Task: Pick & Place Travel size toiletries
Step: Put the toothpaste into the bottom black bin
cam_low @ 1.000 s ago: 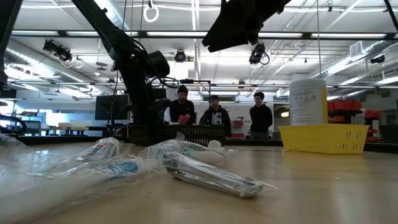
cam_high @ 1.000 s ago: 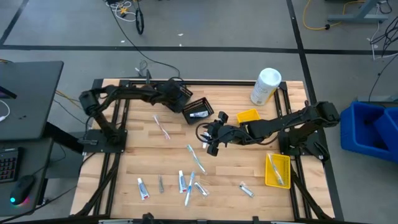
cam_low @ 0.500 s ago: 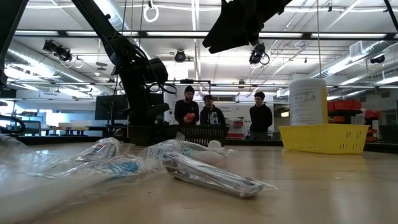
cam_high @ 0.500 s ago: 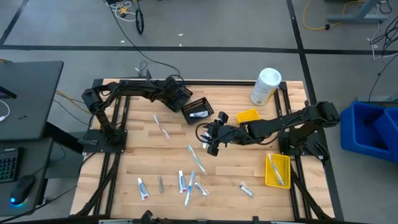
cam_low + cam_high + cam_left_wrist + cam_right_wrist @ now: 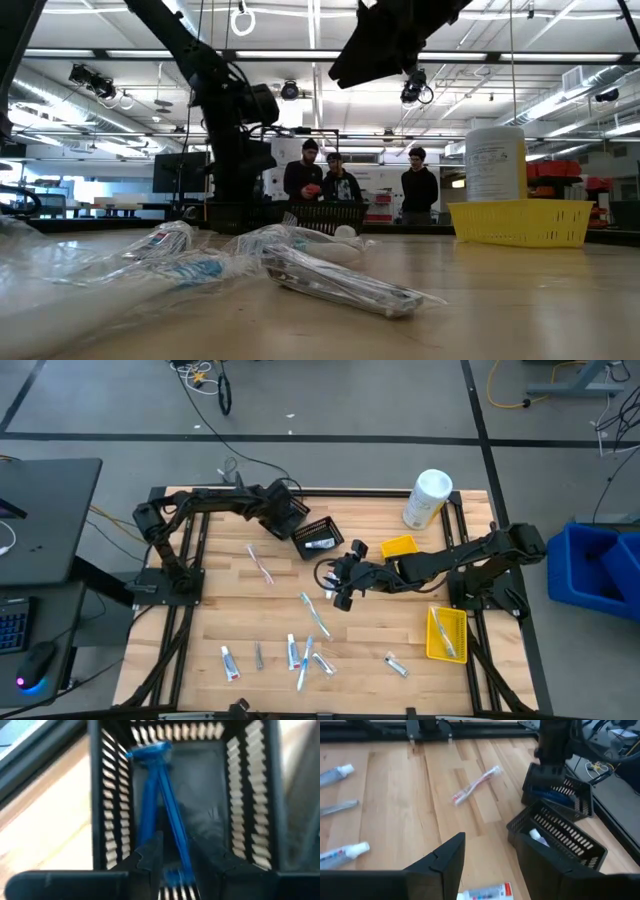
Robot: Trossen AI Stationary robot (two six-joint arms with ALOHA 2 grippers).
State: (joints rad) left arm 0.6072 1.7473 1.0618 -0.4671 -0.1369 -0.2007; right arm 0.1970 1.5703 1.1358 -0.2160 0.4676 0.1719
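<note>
arms: two, dark, jointed; left arm [image 5: 215, 505]; right arm [image 5: 470, 555]; fingers: black, angular

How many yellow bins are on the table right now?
2. One yellow bin sits toward the back of the table, beside the right arm and near the white canister. The other yellow bin sits at the right edge, nearer the front, with something in it.

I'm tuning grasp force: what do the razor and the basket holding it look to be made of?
Blue razor: seemingly molded plastic, smooth with a slight sheen, uniform colour. Black basket: slotted walls, matte finish; it could be plastic or coated metal mesh, the look leaves that open.
</note>
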